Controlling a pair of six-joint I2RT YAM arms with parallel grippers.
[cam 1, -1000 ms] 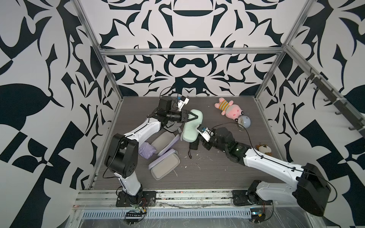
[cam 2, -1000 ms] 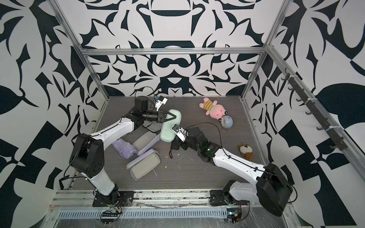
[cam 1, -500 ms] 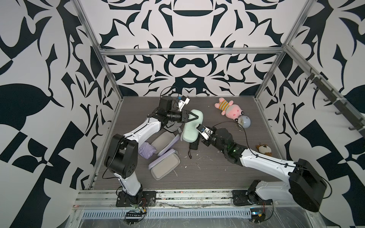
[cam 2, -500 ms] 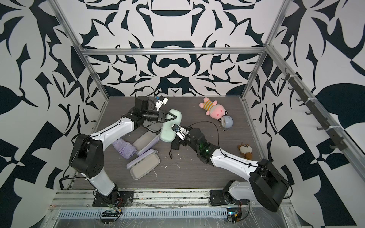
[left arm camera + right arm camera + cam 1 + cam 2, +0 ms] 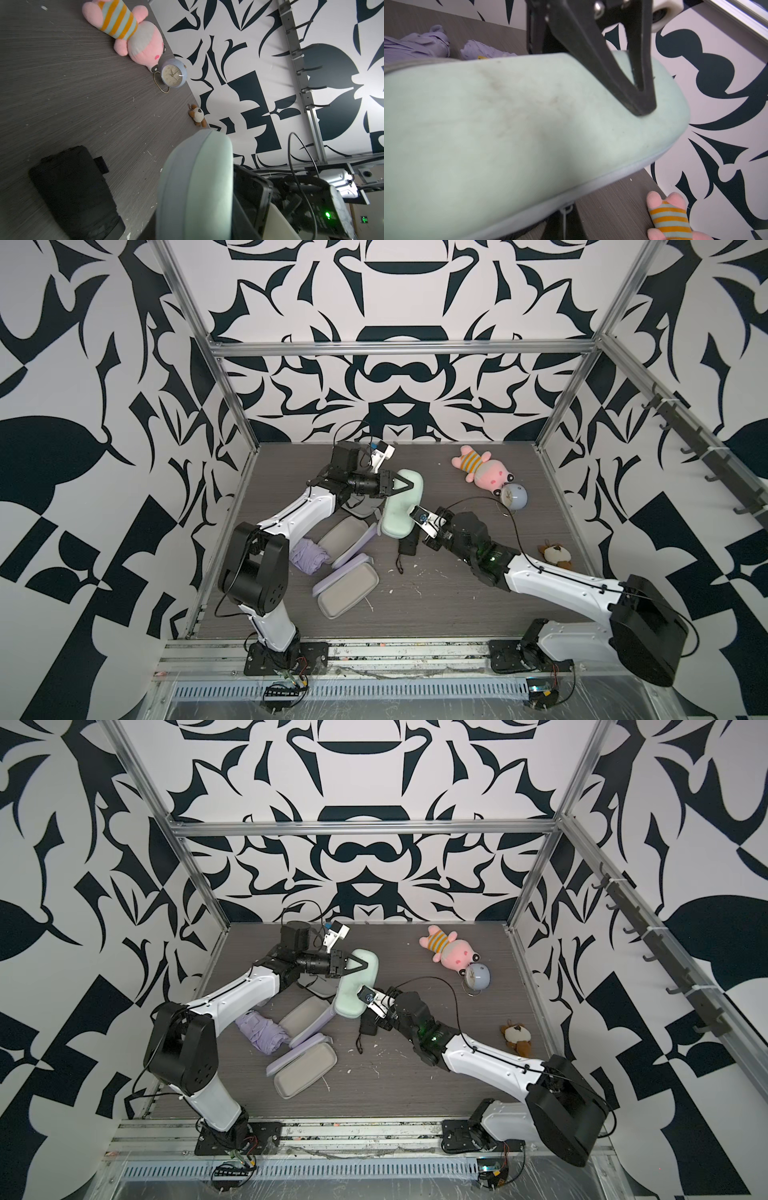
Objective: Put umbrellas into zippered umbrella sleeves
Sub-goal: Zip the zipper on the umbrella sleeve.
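Held tilted well above mid-surface, the mint sleeve (image 5: 401, 510) has its long axis running from the back wall toward the front rail. Far end is raised and near end lower, but off the surface (image 5: 457, 585) too. In the left wrist view the two shell halves look together along the seam. No mint umbrella in view, so can't tell if one is inside.

Left end effector (image 5: 409, 486) comes in from the sleeve's left, crosswise to the long axis, clamped on the far end. Right end effector (image 5: 417, 533) sits at the opposite, near end, pointing mostly left, across the long axis. It is closed, but what it pinches, if anything, is hidden under its wrist. Zip pull is my guess.

Each arm has one end, and right is nearer for work at the near end. Likely next is a zip run along the rim, following the long axis, with left steadying the shell.

Black umbrella (image 5: 407, 545) lies flat below the sleeve's near end, under the right end effector. Its long axis is roughly back-to-front too, with the cord (image 5: 400, 566) trailing frontward. Right arm is nearer to it.

Further left, a lilac sleeve (image 5: 345, 537) and a second lilac sleeve (image 5: 347, 591) lie open, grey lining up. Lilac umbrella (image 5: 309, 558) lies beside them, by the left arm. Plush (image 5: 486, 470) and clock (image 5: 515, 495) are side by side, back right.
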